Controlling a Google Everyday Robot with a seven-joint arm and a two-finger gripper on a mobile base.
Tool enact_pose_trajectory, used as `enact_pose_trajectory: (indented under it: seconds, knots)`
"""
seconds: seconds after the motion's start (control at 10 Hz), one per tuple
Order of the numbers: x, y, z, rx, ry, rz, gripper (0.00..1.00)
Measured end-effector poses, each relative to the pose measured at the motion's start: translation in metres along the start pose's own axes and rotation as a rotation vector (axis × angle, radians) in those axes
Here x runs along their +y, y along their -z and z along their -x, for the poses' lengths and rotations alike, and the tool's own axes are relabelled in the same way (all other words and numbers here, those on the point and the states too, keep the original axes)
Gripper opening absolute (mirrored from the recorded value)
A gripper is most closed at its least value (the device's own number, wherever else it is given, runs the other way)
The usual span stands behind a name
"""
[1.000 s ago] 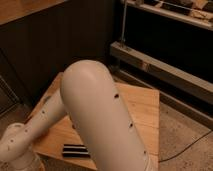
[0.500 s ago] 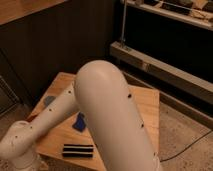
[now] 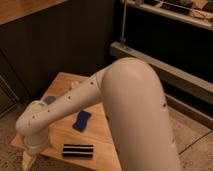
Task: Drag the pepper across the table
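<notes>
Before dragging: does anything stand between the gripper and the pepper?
Cannot tell: no pepper shows. The gripper hangs at the front-left corner of the light wooden table; a blue rectangular sponge and a flat black bar lie nearby.

You have one wooden surface (image 3: 61, 133) to count, and on it you can make out one blue sponge (image 3: 82, 120), one dark flat bar (image 3: 77, 150) with pale stripes, and one small grey item (image 3: 50, 100) near the far left edge. You also have one white arm (image 3: 127, 105), with its one hand (image 3: 29, 159) hanging low at the surface's near left corner.
</notes>
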Motion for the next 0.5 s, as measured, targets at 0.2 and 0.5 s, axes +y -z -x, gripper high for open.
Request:
enact_pose_trajectory:
  seconds: [0.2, 0.5]
  knots:
    - [-0.045, 0.032, 0.016, -0.099, -0.19, -0.071, 0.8]
    - [-0.086, 0.057, 0.018, -0.174, -0.375, -0.166, 0.8]
